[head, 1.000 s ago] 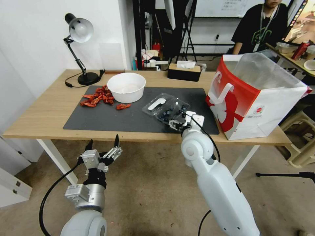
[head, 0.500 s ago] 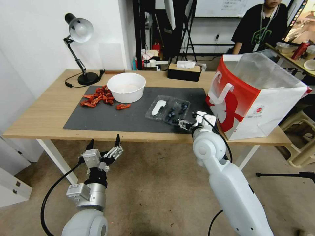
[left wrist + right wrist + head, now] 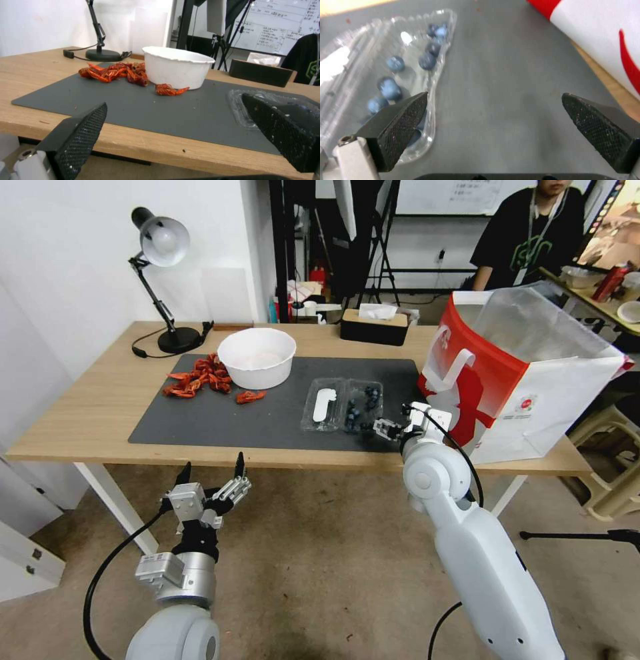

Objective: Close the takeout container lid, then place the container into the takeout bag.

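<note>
The takeout container (image 3: 342,405) is lying open on the dark mat, just beside the takeout bag (image 3: 520,380). The right gripper (image 3: 383,428) is hovering at the container's bag-side edge, jaws spread wide and empty; the left gripper (image 3: 210,468) is idling above tabletop height, jaws apart. Best to get under the lid (image 3: 323,405) on the container's far side and fold it over gently.

Clear glossy plastic: takeout container (image 3: 363,407), lid (image 3: 325,405). Smooth paper, translucent plastic lining: takeout bag (image 3: 527,387). Matt dark mat (image 3: 267,417). Light wood-grain tabletop (image 3: 93,407). Black cross-hatched textured fingers (image 3: 403,125).
</note>
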`<state>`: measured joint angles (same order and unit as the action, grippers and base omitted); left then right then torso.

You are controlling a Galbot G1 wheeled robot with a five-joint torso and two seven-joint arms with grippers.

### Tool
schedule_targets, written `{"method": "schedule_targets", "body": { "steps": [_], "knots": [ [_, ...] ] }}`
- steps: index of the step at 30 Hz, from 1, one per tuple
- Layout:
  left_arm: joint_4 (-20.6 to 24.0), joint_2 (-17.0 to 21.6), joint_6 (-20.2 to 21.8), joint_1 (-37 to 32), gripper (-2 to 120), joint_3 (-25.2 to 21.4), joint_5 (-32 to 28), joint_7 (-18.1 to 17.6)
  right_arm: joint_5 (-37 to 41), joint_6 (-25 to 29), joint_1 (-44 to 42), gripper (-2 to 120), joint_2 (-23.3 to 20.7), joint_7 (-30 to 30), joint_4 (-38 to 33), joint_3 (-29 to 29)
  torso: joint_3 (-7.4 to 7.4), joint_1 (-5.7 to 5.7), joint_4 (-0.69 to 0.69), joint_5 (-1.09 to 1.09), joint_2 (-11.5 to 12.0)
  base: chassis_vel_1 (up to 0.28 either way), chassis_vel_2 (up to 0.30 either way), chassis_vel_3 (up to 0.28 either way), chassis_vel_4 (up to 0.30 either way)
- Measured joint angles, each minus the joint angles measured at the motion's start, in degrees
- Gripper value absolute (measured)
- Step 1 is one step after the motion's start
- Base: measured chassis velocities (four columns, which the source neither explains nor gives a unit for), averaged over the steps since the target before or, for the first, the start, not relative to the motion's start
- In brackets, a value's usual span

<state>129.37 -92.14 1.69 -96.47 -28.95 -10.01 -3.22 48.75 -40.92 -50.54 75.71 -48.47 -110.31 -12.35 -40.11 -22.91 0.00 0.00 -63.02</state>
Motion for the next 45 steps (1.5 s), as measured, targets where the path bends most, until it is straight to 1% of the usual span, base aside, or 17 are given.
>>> {"method": "schedule_targets", "body": {
  "steps": [3, 4, 6, 7, 10, 11, 13, 14, 15, 16, 17, 18, 23, 26, 28, 36, 45],
  "knots": [
    [-0.01, 0.0, 0.0, -0.01, 100, 0.0, -0.02, -0.01, -1.02, 0.76, -0.37, 100, -0.08, 1.25, -0.71, -0.22, 0.0, 0.0, 0.01, 0.0, 0.01, 0.0, 0.0, 0.0, 0.0],
    [-0.02, 0.0, 0.02, 0.0, 100, -0.03, -0.06, -0.04, -3.53, 4.26, -1.65, 100, -0.76, 5.53, -2.18, -0.27, 0.0, 0.0, 0.0, 0.0, 0.0, 0.0, 0.0, 0.0, 0.0],
    [-0.04, 0.0, 0.08, 0.09, 100, -0.05, -0.12, -0.06, -6.37, 9.49, -3.36, 100, -1.66, 10.42, -3.87, 0.02, 0.0, 0.0, 0.01, 0.0, 0.01, 0.0, 0.0, 0.0, 0.0],
    [-0.04, 0.0, 0.08, 0.09, 100, -0.05, -0.12, -0.06, -6.37, 9.49, -3.36, 100, -1.66, 10.42, -3.87, 0.02, 0.0, 0.0, 0.01, 0.0, 0.01, 0.0, 0.0, 0.0, 0.0],
    [-0.08, 0.05, 0.11, 0.14, 100, -0.07, -0.2, -0.1, -10.28, 15.33, -7.01, 100, -3.41, 16.45, -7.29, 0.61, 0.0, 0.0, 0.01, 0.0, 0.01, 0.0, 0.0, 0.0, 0.0],
    [-0.08, 0.05, 0.11, 0.14, 100, -0.07, -0.2, -0.1, -10.28, 15.33, -7.01, 100, -3.41, 16.45, -7.29, 0.61, 0.0, 0.0, 0.01, 0.0, 0.01, 0.0, 0.0, 0.0, 0.0],
    [-0.2, 0.2, 0.11, 0.15, 100, -0.11, -0.28, -0.12, -14.05, 19.67, -10.23, 100, -4.98, 19.98, -9.95, 1.3, 0.0, 0.0, -0.01, 0.0, 0.01, 0.0, 0.0, 0.0, 0.0],
    [-0.31, 0.36, 0.11, 0.17, 100, -0.18, -0.41, -0.16, -19.72, 25.04, -14.21, 100, -6.61, 23.3, -12.36, 1.58, 0.01, 0.0, 0.01, 0.0, 0.0, 0.0, 0.0, 0.0, 0.0],
    [-0.31, 0.36, 0.11, 0.17, 100, -0.18, -0.41, -0.16, -19.72, 25.04, -14.21, 100, -6.61, 23.3, -12.36, 1.58, 0.01, 0.0, 0.01, 0.0, 0.0, 0.0, 0.0, 0.0, 0.0],
    [-0.33, 0.44, 0.09, 0.18, 100, -0.21, -0.51, -0.21, -24.14, 28.59, -17.14, 100, -7.54, 25.23, -13.61, 1.36, 0.0, 0.0, 0.01, 0.0, 0.0, 0.0, 0.0, 0.0, 0.0],
    [-0.33, 0.46, 0.09, 0.19, 100, -0.22, -0.54, -0.21, -25.36, 29.51, -18.05, 100, -7.76, 25.72, -13.93, 1.23, 0.0, 0.0, 0.0, 0.0, 0.0, 0.0, 0.0, 0.0, 0.0],
    [-0.34, 0.58, 0.07, 0.19, 100, -0.26, -0.67, -0.27, -30.58, 32.96, -22.03, 100, -8.54, 26.96, -15.27, 0.88, 0.01, 0.0, -0.01, 0.01, 0.0, 0.0, 0.0, 0.0, 0.0],
    [-0.34, 0.87, 0.01, 0.22, 100, -0.43, -0.97, -0.5, -38.47, 37.19, -29.67, 100, -8.68, 26.4, -18.73, 0.83, 0.01, 0.0, 0.0, -0.01, 0.0, 0.0, 0.0, 0.0, 0.0],
    [-0.34, 1.18, -0.11, 0.2, 100, -0.47, -1.12, -0.61, -47.35, 42.66, -36.34, 100, -7.62, 24.97, -20.02, 1.65, 0.01, 0.0, 0.0, 0.0, 0.0, 0.0, 0.0, 0.0, 0.0],
    [-0.35, 1.3, -0.23, 0.17, 100, -0.47, -1.15, -0.63, -50.0, 44.61, -38.48, 100, -7.04, 24.18, -20.02, 1.95, 0.01, 0.0, 0.0, 0.0, 0.0, 0.0, 0.0, 0.0, 0.0],
    [-0.46, 2.17, -1.04, -0.22, 100, -0.55, -1.26, -0.67, -55.13, 48.26, -44.92, 100, -4.82, 21.04, -17.61, 3.79, 0.0, 0.0, 0.0, 0.0, 0.0, 0.0, 0.0, 0.0, 0.0],
    [-0.5, 2.94, -1.46, -0.3, 100, -0.48, -1.54, -0.72, -55.08, 48.23, -45.27, 100, -4.04, 20.65, -17.03, 3.63, 0.0, 0.0, 0.01, 0.0, 0.0, 0.0, 0.0, 0.0, 0.0]
  ]
}}
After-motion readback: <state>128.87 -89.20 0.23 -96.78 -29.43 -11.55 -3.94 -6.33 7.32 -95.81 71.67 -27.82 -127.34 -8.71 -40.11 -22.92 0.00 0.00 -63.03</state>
